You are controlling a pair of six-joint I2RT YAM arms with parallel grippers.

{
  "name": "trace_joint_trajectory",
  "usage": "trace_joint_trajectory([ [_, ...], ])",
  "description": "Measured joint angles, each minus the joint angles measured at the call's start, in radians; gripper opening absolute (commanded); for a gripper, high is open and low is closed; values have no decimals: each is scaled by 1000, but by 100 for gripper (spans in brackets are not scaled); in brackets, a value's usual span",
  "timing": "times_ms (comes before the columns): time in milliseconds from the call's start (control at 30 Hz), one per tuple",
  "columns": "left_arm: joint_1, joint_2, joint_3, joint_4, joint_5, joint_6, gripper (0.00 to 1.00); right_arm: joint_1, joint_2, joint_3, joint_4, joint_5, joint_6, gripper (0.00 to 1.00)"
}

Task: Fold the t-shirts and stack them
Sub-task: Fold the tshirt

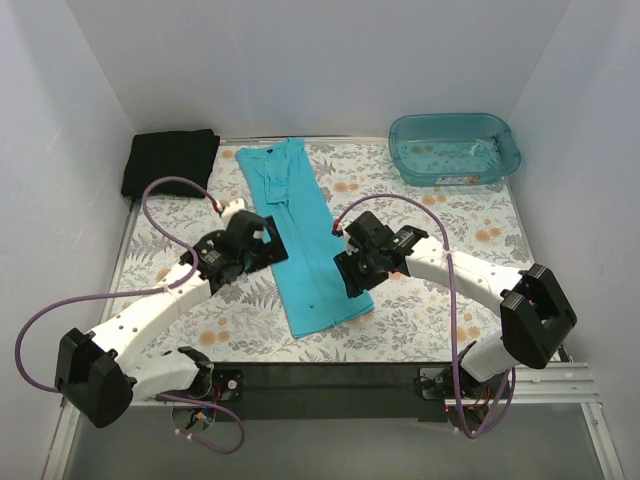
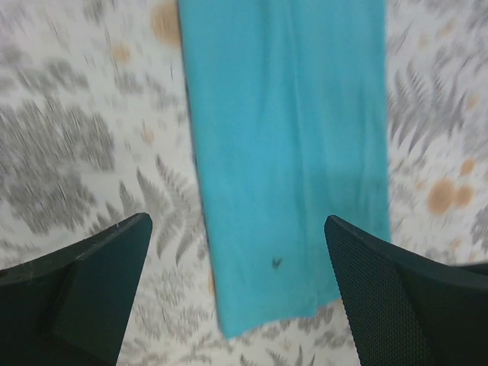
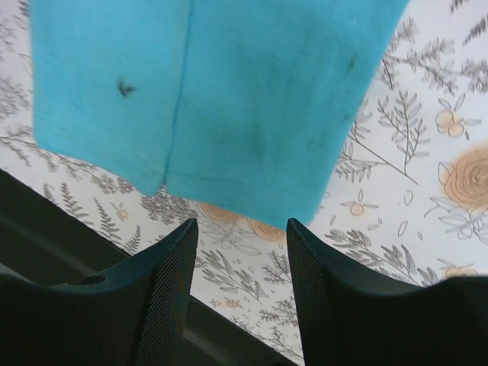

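- The left gripper (image 1: 268, 245) stands released at the left long edge of the turquoise t-shirt (image 1: 305, 265). The right gripper (image 1: 348, 268) stands at the right long edge and also holds nothing.
- In the top view, this shirt lies in the middle of the tabletop (image 1: 480, 215) as a long narrow strip, collar far and hem near.
- I judge that the step in hand is the crosswise fold. To do it well, both grippers should take the two near corners of the hem together, pinching all layers. They should then carry the corners toward the collar at equal height, so that the strip does not open.
- The black t-shirt (image 1: 170, 160) lies as a compact dark heap at the far left corner, well apart. The plastic tub (image 1: 410, 172) stands at the far right, also well apart, so neither blocks the fold.
- The purple cables (image 1: 150, 200) arc over the tabletop near the strip, so a wide swing could perhaps drag one across the cloth.
- In the blurred left wrist view, the left gripper (image 2: 236, 225) has its jaws wide apart and empty. The turquoise t-shirt (image 2: 282, 114) is below it, with a small dark mark (image 2: 275, 263) near the hem.
- In the right wrist view, the right gripper (image 3: 242, 225) has its jaws moderately parted and empty, over bare tabletop (image 3: 427, 152) just off the hem.
- There the turquoise t-shirt (image 3: 229, 99) shows two folded parts meeting in one line.
- The dark rail (image 3: 46, 221) runs near the hem, so there is little room to approach from the front.
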Motion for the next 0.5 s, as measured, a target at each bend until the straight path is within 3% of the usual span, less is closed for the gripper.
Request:
trace_joint_trajectory([
  [233, -251, -32, -183, -174, 78, -266, 76, -41, -27, -124, -4, 61, 14, 47],
  [333, -301, -18, -193, -195, 101, -321, 68, -61, -22, -158, 5, 68, 22, 45],
  [500, -345, 66, -193, -187, 138, -372, 67, -72, 22, -169, 51, 66, 27, 41],
])
